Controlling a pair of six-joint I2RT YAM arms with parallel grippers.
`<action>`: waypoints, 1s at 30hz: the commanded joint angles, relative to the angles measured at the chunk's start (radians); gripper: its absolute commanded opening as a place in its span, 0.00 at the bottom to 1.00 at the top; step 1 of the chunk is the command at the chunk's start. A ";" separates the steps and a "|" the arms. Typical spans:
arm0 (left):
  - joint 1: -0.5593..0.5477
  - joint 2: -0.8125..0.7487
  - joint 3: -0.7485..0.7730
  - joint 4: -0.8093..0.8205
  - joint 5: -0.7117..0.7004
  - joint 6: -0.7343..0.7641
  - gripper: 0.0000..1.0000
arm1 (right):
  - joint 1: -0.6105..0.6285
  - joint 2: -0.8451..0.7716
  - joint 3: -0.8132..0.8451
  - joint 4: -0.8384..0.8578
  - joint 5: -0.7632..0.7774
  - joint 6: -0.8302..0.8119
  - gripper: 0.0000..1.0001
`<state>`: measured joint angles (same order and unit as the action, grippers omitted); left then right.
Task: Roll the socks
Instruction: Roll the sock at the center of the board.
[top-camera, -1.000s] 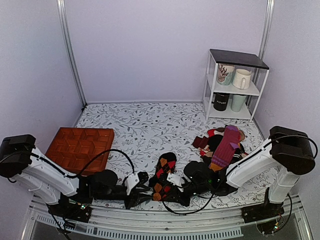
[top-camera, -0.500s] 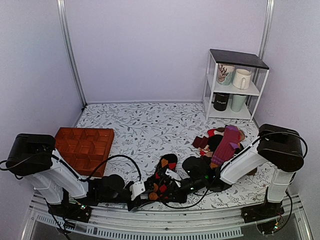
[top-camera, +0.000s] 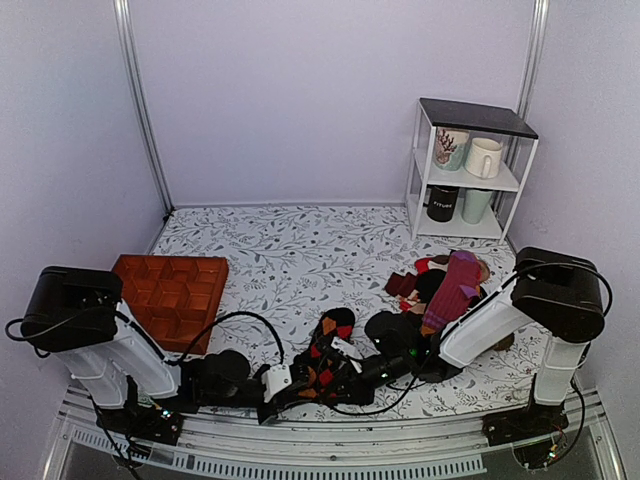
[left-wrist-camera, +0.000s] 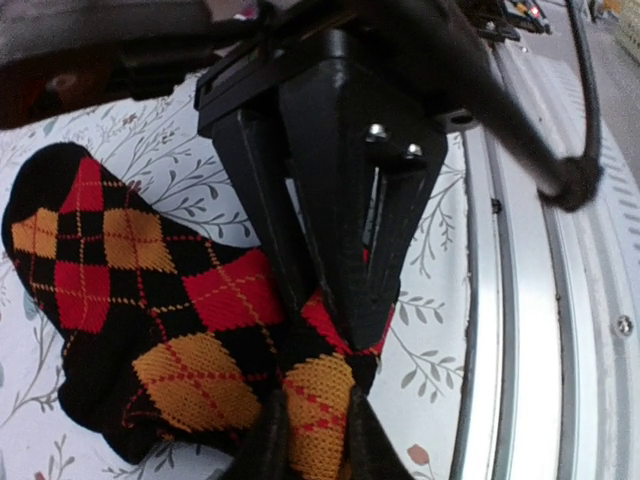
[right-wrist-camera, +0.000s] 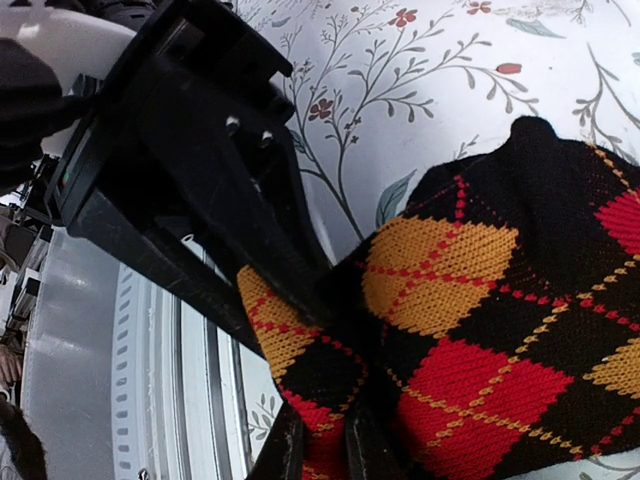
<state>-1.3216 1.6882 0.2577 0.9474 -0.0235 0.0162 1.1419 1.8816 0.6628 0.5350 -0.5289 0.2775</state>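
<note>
The socks (top-camera: 326, 340) are black argyle with red and orange diamonds and lie lengthwise near the table's front edge. Their near end is bunched up between both grippers. In the left wrist view the socks (left-wrist-camera: 150, 300) spread to the left, and my left gripper (left-wrist-camera: 310, 445) is shut on an orange-diamond fold at the near end. My right gripper (right-wrist-camera: 322, 450) is shut on the neighbouring fold of the socks (right-wrist-camera: 480, 320). The two grippers meet tip to tip, the left gripper (top-camera: 298, 385) coming from the left and the right gripper (top-camera: 328, 377) from the right.
An orange-brown compartment tray (top-camera: 165, 293) sits at the left. A pile of other socks (top-camera: 450, 285), including a purple striped one, lies at the right. A white shelf (top-camera: 466, 165) with mugs stands at the back right. The metal rail (top-camera: 330, 445) runs just in front of the grippers.
Both grippers have stayed together at the socks' near end. The left gripper has closed on a fold of fabric. The right gripper has kept its grip, and the end is now bunched.
</note>
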 joint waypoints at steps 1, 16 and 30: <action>-0.011 0.035 0.004 -0.001 0.038 -0.028 0.07 | 0.011 0.097 -0.059 -0.306 0.022 0.015 0.09; 0.124 0.026 0.061 -0.378 0.274 -0.377 0.00 | 0.030 -0.287 -0.104 -0.245 0.280 -0.126 0.43; 0.180 0.147 0.081 -0.398 0.391 -0.473 0.00 | 0.181 -0.260 -0.105 -0.045 0.512 -0.529 0.48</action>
<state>-1.1442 1.7565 0.3775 0.7998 0.3519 -0.4244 1.2964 1.5524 0.5144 0.4408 -0.0891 -0.1459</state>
